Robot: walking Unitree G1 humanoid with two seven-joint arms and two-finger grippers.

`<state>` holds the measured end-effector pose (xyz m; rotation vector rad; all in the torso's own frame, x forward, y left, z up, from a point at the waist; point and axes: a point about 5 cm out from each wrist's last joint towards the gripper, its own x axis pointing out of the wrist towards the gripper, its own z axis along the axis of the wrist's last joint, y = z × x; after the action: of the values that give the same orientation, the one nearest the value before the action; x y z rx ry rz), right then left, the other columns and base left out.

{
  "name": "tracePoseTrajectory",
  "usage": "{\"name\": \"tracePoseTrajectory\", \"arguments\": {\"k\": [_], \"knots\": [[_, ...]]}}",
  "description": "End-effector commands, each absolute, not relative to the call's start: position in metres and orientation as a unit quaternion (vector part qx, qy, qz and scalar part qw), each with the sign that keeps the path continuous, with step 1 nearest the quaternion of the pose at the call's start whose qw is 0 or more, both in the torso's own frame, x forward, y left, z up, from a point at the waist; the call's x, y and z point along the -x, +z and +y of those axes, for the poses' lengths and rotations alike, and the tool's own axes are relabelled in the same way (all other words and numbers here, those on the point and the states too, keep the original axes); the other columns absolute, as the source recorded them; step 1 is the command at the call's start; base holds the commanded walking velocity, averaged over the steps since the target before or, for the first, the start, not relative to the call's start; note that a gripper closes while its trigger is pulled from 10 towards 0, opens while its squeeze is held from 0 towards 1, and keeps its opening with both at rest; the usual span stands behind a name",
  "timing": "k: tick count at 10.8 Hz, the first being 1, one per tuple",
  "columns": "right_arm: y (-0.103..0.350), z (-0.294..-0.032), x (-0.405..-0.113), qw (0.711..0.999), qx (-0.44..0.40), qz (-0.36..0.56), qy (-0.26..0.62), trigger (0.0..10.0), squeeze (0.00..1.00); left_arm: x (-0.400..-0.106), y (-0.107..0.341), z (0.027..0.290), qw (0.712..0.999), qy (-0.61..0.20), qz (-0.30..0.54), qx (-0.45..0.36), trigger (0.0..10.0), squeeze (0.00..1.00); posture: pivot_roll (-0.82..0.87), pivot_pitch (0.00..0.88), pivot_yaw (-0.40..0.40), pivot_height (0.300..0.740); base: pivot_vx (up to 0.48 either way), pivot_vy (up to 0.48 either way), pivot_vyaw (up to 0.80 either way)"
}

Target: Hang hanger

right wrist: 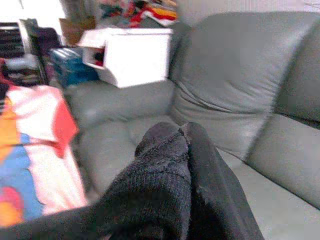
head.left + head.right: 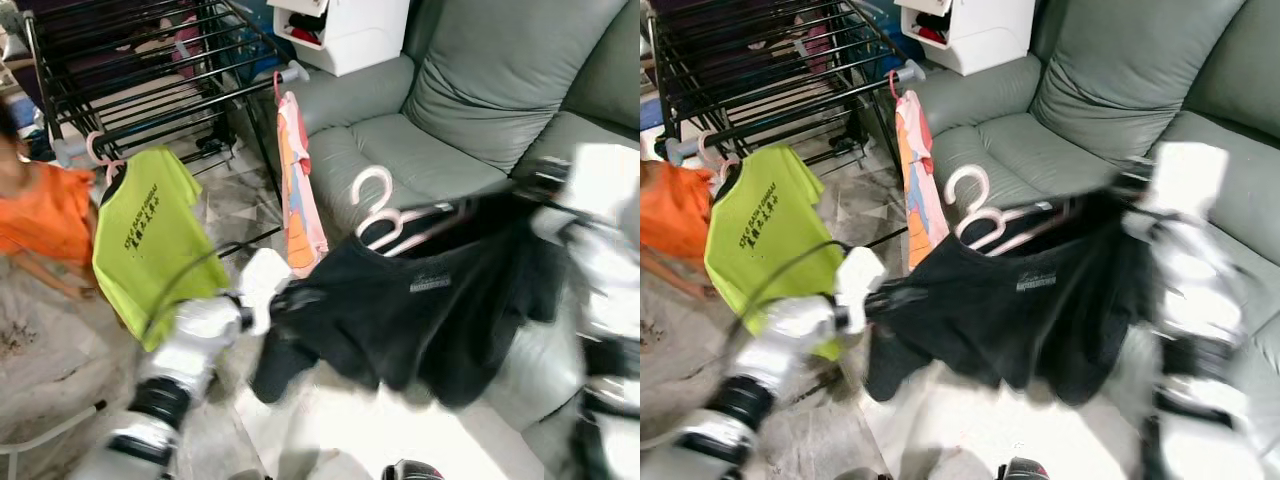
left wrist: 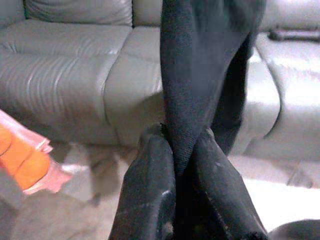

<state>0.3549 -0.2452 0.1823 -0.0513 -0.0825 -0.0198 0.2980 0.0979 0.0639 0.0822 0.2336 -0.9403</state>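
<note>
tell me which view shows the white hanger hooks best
The left eye view: the white hanger hooks rise clear of the black garment's collar against the grey sofa. The right eye view shows them equally whole. The wrist views catch just black cloth pinched in each end effector.

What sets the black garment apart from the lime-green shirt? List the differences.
The black garment is held up between the left hand and the right hand; the lime-green shirt hangs from the drying rack. The black one is stretched sideways, the green one hangs straight. Both carry pale pink hangers.
</note>
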Motion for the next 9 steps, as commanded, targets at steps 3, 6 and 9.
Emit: {"name": "tracePoseTrajectory", "arguments": {"k": [3,6,9], "knots": [[0.195,-0.174,-0.375,0.994,0.008,-0.071,0.081,0.0,0.0,-0.298,0.07,0.074,0.895,-0.436,0.087,-0.045,0.0,0.0,-0.1,0.0,0.054,0.74,0.0,0.0,0.0],[0.187,-0.152,-0.367,0.985,0.052,-0.057,0.155,0.0,0.0,-0.317,0.069,0.084,0.943,-0.309,0.107,-0.066,0.0,0.0,-0.1,0.0,0.053,0.74,0.0,0.0,0.0],[0.153,-0.128,-0.336,0.954,0.068,0.005,0.293,0.0,0.0,-0.34,0.082,0.113,0.982,-0.158,0.1,-0.008,0.0,0.0,-0.1,0.0,0.055,0.74,0.0,0.0,0.0]]}}
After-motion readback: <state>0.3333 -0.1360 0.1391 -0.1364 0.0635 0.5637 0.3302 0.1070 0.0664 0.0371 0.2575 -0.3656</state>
